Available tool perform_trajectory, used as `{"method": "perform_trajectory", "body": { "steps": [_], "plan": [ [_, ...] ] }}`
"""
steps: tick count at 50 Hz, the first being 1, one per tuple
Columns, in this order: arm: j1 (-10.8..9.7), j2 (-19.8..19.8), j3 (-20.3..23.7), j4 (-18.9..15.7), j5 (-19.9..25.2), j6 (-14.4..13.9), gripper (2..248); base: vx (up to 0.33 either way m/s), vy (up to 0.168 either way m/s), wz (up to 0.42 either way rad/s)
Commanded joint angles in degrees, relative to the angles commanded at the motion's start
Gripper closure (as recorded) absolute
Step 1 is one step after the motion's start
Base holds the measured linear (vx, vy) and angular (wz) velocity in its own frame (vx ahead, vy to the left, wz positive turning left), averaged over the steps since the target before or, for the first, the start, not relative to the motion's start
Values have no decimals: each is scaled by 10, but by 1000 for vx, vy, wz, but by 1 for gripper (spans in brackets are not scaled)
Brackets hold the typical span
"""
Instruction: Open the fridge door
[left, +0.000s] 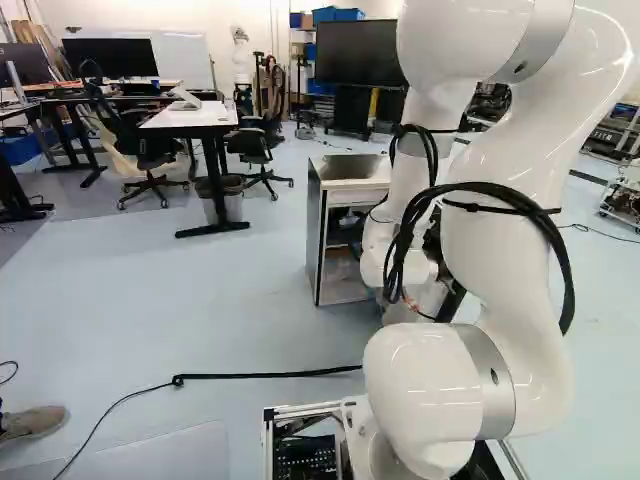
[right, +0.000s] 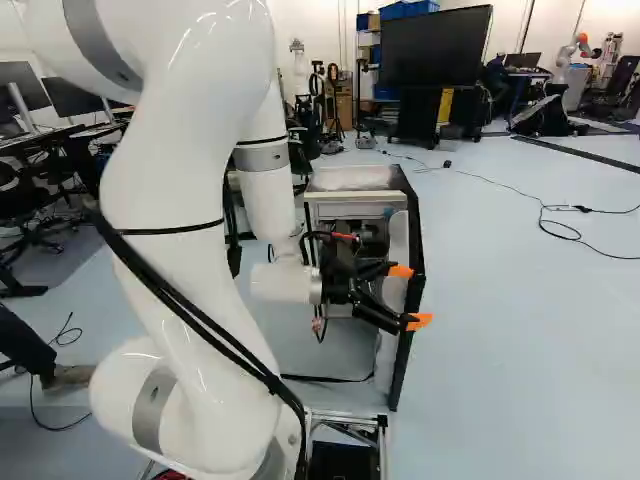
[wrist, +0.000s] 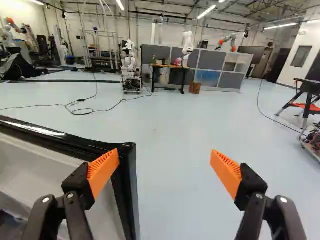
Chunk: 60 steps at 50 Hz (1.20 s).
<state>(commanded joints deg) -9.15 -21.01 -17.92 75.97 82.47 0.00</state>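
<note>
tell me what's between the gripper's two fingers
In the wrist view, the door's black corner shows just inside one orange pad; from there to the other pad, only floor shows.

pale blue floor (left: 200, 300), white walls (wrist: 311, 37), grey partitions (wrist: 212, 60), black office chairs (left: 147, 148)

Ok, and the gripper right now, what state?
Gripper: open, holding nothing, one finger at the edge of the fridge door.
</note>
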Motion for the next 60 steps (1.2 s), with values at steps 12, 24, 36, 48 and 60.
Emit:
{"method": "perform_trajectory", "body": {
  "steps": [12,24,36,48,60],
  "plan": [
    [-40,-20,-37,0,0,0,3,0,0,0],
    [-77,-41,-74,0,0,0,3,0,0,0],
    [-110,-62,-111,0,0,0,3,0,0,0],
    [-141,-83,-150,0,0,0,3,0,0,0],
    [-170,-105,-188,0,0,0,3,0,0,0]
  ]
}}
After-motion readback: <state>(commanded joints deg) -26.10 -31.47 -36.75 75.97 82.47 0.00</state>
